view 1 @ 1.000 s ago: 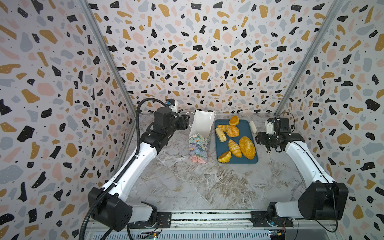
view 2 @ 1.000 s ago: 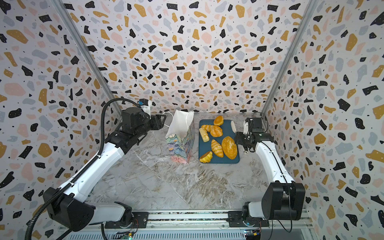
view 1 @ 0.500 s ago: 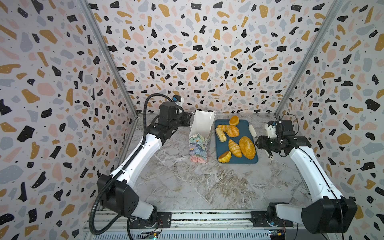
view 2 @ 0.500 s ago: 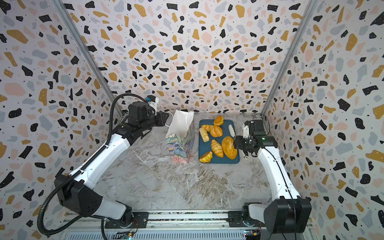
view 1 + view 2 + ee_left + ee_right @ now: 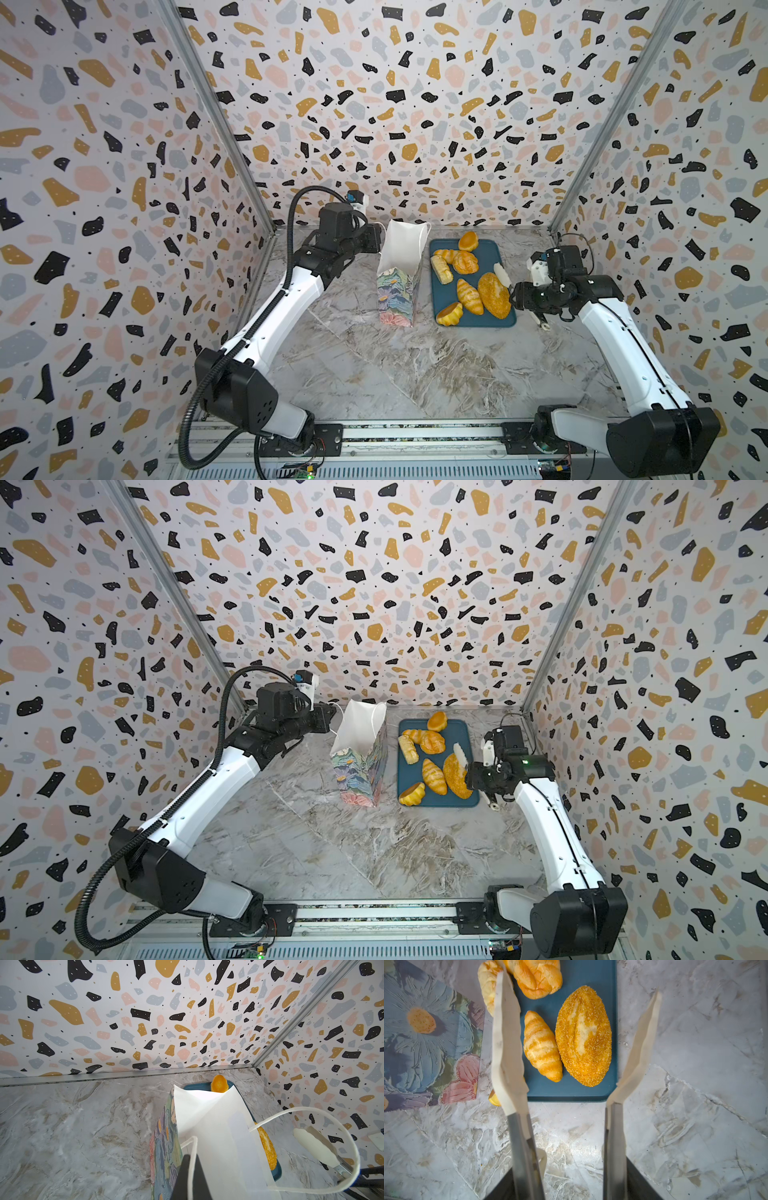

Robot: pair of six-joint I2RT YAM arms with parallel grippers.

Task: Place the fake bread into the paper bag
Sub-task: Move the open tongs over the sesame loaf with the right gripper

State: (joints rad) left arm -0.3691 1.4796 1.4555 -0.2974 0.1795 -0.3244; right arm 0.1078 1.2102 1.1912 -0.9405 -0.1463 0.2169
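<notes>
1. The paper bag point(image 5: 399, 286) stands upright on the marble table point(image 5: 395, 374), just left of the teal tray point(image 5: 488, 249). Its outside carries painted blue, green and pink flowers. The lining is white and the mouth is open.
2. The fake bread point(image 5: 465, 262) is seven glossy golden pieces, all lying on the tray. A round bun point(image 5: 468, 241) sits at the far end and a pale ridged loaf point(image 5: 441, 270) on the bag side. A striped croissant point(image 5: 542, 1047) lies alongside a seeded oval loaf point(image 5: 583, 1036).
3. The left gripper point(image 5: 372, 241) is at the bag's top edge, on the side away from the tray. Its black jaws are pinched together there, and a white cord handle point(image 5: 194, 1147) runs in between them (the contact itself is only partly visible).
4. The right gripper point(image 5: 524, 297) clasps a pair of tongs point(image 5: 506, 1043). Their white tips are spread and empty, hanging over the tray's near right corner above the seeded oval loaf.
5. Against a second ago, the right arm has come in toward the tray and nearer the front. The left jaws have closed. The bag and bread have not moved.
</notes>
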